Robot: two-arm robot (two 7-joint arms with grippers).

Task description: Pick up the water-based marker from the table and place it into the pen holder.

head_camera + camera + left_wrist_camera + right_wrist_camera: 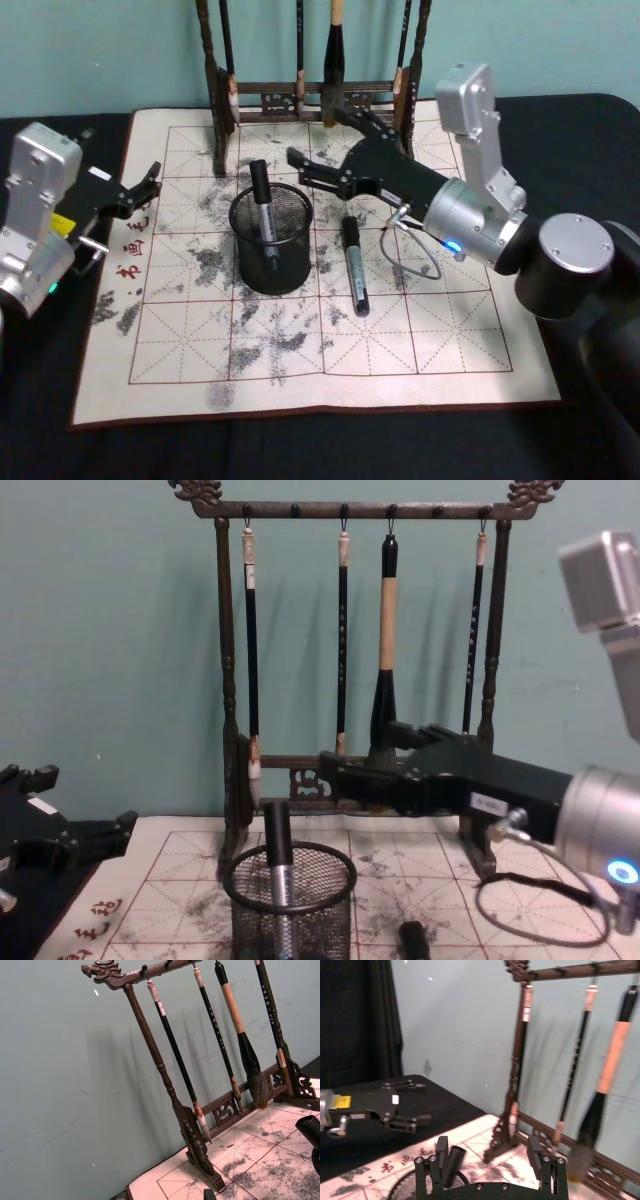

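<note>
The black wire-mesh pen holder (271, 262) (291, 905) stands in the middle of the cream mat on the table (40, 440). One water-based marker (262, 206) (277, 865) stands upright inside it, cap end sticking out (452, 1159). A second marker (354, 265) lies flat on the mat just right of the holder. My right gripper (300, 167) (489, 1152) (332, 770) hovers open and empty above the holder's far rim. My left gripper (150, 182) (85, 840) rests open at the mat's left edge.
A tall dark wooden rack of calligraphy brushes (300, 100) (165, 1075) (360, 630) stands at the back of the mat, close behind my right gripper. The mat's front half (300, 370) carries grey ink smudges and red grid lines.
</note>
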